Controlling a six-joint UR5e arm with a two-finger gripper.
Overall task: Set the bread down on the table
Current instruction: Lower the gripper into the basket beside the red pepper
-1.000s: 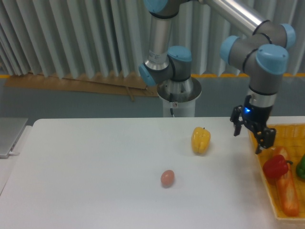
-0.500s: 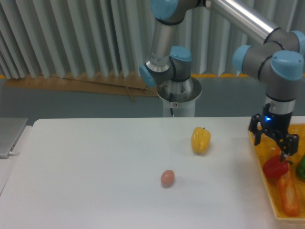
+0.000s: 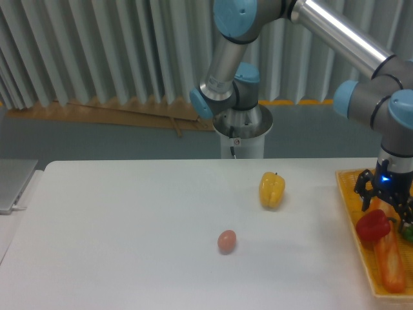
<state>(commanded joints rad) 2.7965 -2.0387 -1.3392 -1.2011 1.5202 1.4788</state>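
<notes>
bread (image 3: 391, 260) lies in the basket (image 3: 353, 208) at the table's (image 3: 116, 245) right edge, pepper (image 3: 271, 189) left of it, egg (image 3: 226, 241) nearer.

The pincer (image 3: 389, 205) is travelling toward the right edge of the frame: a second ago it was hanging over the worktop (image 3: 129, 232) just left of the basket (image 3: 352, 194), half a second ago over the basket's left rim, and now it is sitting over the basket, above the red pepper (image 3: 373, 227) and the upper end of the bread (image 3: 390, 258). It is also sinking lower in the frame. Its fingers are standing apart as before. The arm's wrist is sliding partly out of the frame at the right, and the long silver link at the top is swinging rightward with it.
</notes>
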